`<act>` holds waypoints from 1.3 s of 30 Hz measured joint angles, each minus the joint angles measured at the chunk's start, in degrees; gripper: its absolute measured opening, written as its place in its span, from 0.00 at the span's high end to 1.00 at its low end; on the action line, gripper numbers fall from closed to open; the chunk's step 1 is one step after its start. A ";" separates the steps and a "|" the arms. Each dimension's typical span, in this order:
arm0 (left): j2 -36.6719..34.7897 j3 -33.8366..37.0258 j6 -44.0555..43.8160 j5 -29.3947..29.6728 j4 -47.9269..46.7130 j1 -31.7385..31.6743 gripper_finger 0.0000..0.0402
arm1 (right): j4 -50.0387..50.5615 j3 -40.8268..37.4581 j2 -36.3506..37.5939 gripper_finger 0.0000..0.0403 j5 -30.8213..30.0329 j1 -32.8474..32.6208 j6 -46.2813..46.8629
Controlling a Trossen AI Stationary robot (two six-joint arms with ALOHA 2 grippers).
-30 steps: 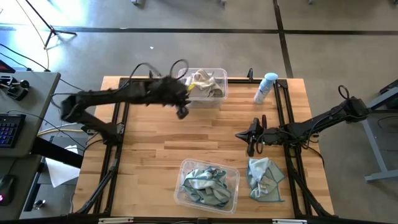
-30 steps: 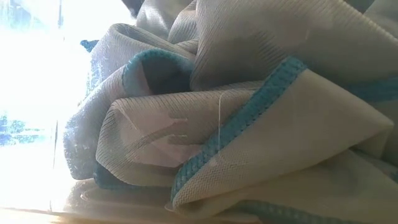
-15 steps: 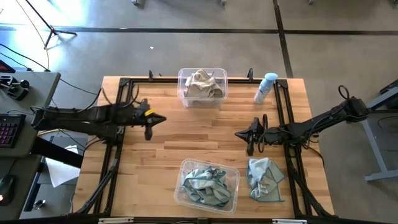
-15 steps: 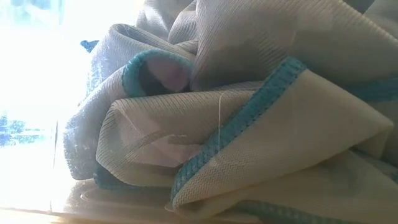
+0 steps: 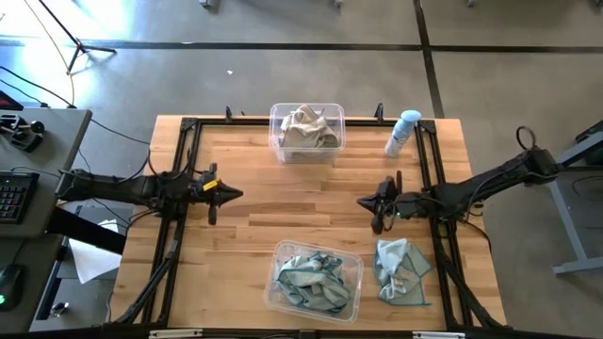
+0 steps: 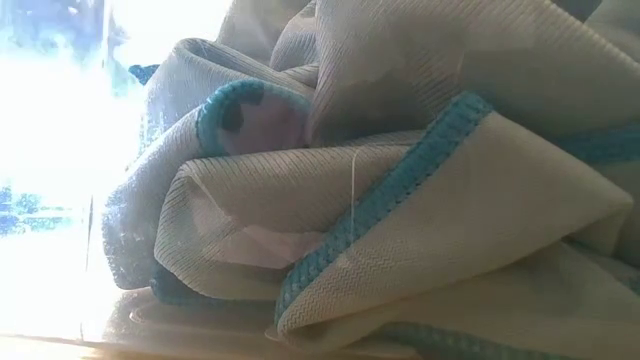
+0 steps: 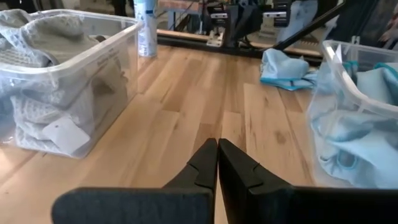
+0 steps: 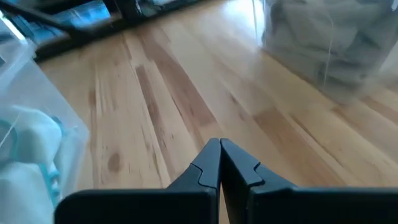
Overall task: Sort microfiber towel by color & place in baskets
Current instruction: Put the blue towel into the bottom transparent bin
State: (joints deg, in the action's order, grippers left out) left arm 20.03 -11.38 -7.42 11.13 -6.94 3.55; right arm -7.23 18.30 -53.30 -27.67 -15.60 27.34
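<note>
A wooden table [image 5: 311, 202] is filling the high view, ringed by a black frame [image 5: 174, 221], with the two dark arms reaching in from either side. The far tub [image 5: 307, 134], near the table's back edge, is holding crumpled beige towels [image 5: 307, 126]; the near tub [image 5: 316, 280], at the front edge, is holding teal towels [image 5: 309, 278]. One more teal towel [image 5: 401, 270] is lying loose on the wood just beside the near tub, on the right arm's side. A spray bottle [image 5: 402, 133] is standing at the back, right of the far tub. The left gripper [image 5: 230, 195] is hovering over bare wood at the table's left side, its fingers pressed together and holding nothing. The right gripper [image 5: 363, 201] is hanging over the wood toward the right, well apart from the left one, its fingers likewise meeting with nothing between them. In the low view, folds of teal-edged cloth [image 6: 400, 200] are crowding the lens.
</note>
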 joint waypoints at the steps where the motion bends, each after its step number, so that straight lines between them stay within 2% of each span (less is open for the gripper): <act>1: -0.86 1.01 0.01 -0.07 0.93 0.13 1.00 | 5.12 2.47 0.00 1.00 0.27 0.00 1.19; 5: -3.33 2.93 -0.55 -0.45 2.37 0.41 1.00 | 29.28 14.35 0.00 1.00 1.73 0.00 8.60; 8: -3.97 3.48 -0.87 -0.45 2.60 0.39 1.00 | 44.49 22.96 0.00 1.00 4.19 -0.14 17.47; 12: -3.97 4.78 -1.08 -0.45 2.69 0.39 1.00 | 58.80 30.29 -1.03 1.00 7.60 -2.01 31.49; 16: -3.97 6.46 -3.22 -0.45 2.45 0.38 1.00 | 70.23 33.66 -4.21 1.00 13.39 -5.58 44.49; 22: -4.01 7.28 -3.87 -0.45 3.18 0.37 1.00 | 75.18 34.13 -10.27 1.00 21.79 -12.59 58.39; 33: -3.97 7.28 -1.91 -0.45 4.22 0.37 1.00 | 74.64 34.13 -17.50 0.99 27.83 -23.26 72.60; 36: -3.97 7.28 -1.44 -0.46 4.21 0.37 1.00 | 73.63 34.13 -17.59 0.94 27.54 -25.37 75.98; 39: -3.97 7.28 -1.40 -0.45 4.20 0.37 1.00 | 73.24 34.13 -17.59 0.84 26.57 -27.28 79.26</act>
State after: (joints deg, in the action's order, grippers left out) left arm 16.05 -4.10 -8.82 10.68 -2.74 3.92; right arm 66.01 52.42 -70.89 -1.10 -42.87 106.60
